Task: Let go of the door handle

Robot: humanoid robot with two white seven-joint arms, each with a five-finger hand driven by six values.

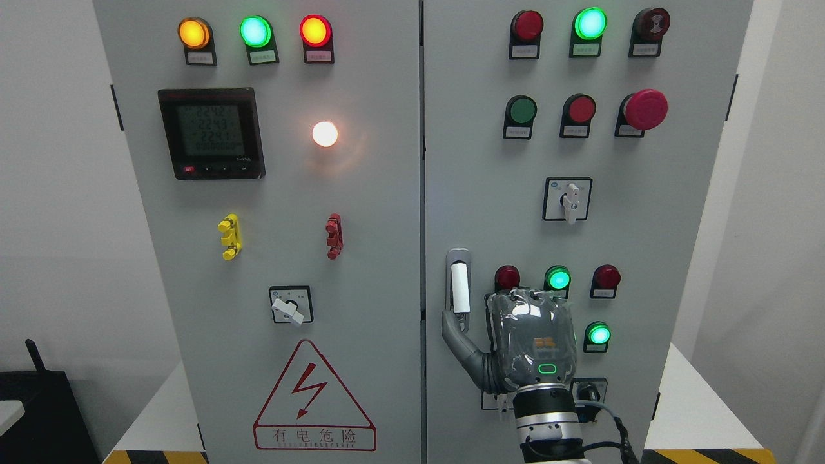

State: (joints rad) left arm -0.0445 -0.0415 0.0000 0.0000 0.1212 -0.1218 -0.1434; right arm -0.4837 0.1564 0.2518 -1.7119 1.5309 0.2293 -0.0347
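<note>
The door handle (458,283) is a white lever in a silver recessed plate, upright at the left edge of the cabinet's right door (651,258). My right hand (532,338) rises from the bottom edge, right of the handle and in front of the door, its back towards the camera. Its thumb (454,325) stretches out to the left, with the tip just under the handle's lower end. The fingers point towards the door and grasp nothing. Both doors look closed.
The left door (283,258) carries a meter display (211,133), lit lamps, a rotary switch (291,305) and a red hazard triangle (314,399). The right door has lamps, a red mushroom button (644,108) and a selector switch (568,199). A black box (38,412) stands at the lower left.
</note>
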